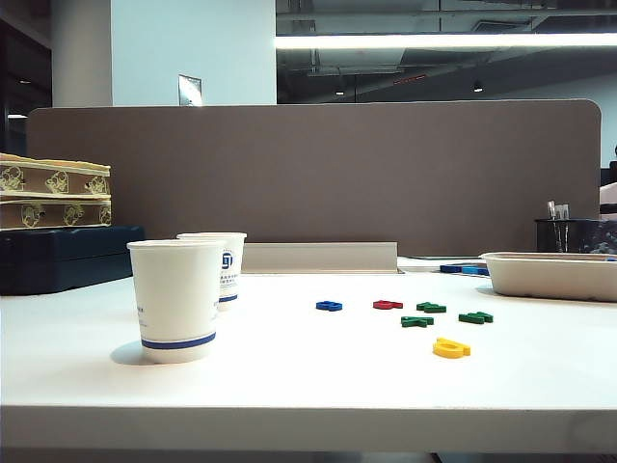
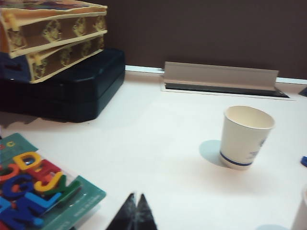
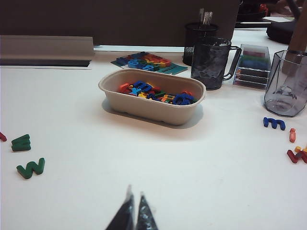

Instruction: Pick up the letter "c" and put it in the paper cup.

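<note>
The paper cup (image 1: 176, 299), white with a dark blue band at its base, stands upright at the front left of the table. Only its edge (image 2: 302, 211) shows in the left wrist view. The letter "c" shows on a card in the left wrist view. My left gripper (image 2: 137, 195) is shut and empty, low over bare table between a card of letters and the cups. My right gripper (image 3: 135, 191) is also shut and empty, over bare table in front of a beige tray. Neither gripper appears in the exterior view.
A second white cup with a blue logo (image 1: 220, 265) (image 2: 244, 136) stands just behind. Loose letters lie mid-table: blue (image 1: 329, 306), dark red (image 1: 388, 305), green (image 1: 431, 308), yellow (image 1: 451, 348). A tray of letters (image 3: 112, 93), dark mug (image 3: 211, 62), clear glass (image 3: 288, 86), stacked boxes (image 1: 53, 193).
</note>
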